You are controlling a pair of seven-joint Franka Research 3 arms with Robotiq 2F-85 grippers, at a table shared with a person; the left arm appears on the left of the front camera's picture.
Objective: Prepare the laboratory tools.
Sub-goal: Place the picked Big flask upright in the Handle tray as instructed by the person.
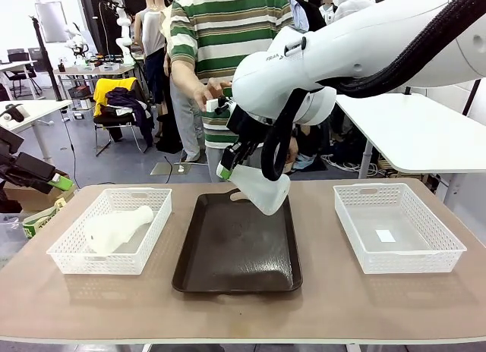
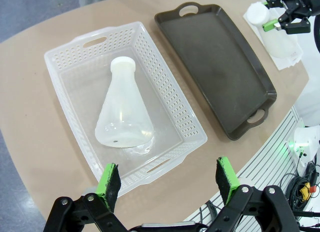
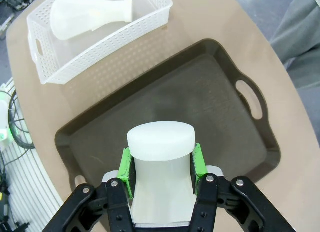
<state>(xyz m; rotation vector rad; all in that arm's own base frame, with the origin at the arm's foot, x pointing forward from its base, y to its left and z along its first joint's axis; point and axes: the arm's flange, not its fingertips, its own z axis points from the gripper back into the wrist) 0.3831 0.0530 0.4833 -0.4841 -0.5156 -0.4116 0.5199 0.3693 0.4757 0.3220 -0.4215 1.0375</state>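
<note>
Nearest us on the bench (image 1: 326,314) lies the dark brown tray (image 1: 228,257), midway along the near edge and running back toward the far one, with a handle slot at each short end. Above about the middle of its far edge hangs the right claw (image 3: 161,166), its green pads pressed tight on either side of the neck of a frosted flask (image 1: 263,189). In the right wrist view we see the round white mouth standing just past the fingertips. That flask is tilted, neck up and toward the bench's left, wide base down over the tray's far rim. Whether the base touches the tray we cannot quite tell from the front.

By the bench's left edge stands the left basket (image 1: 72,255), white lattice plastic, just beside the tray but apart from it. In it the other flask (image 1: 115,231) lies on its side, base toward the basket's near left corner, neck toward the far right one. The left claw (image 2: 169,178) hangs near the bench's left edge, looking down at this basket — jaws spread wide, nothing between the pads.

By the right edge stands the right basket (image 1: 414,262), with a small white slip (image 1: 385,235) on its floor. At the far edge stands a person (image 1: 228,33) in a green-striped shirt, one hand (image 1: 203,90) near the robot's right arm.
</note>
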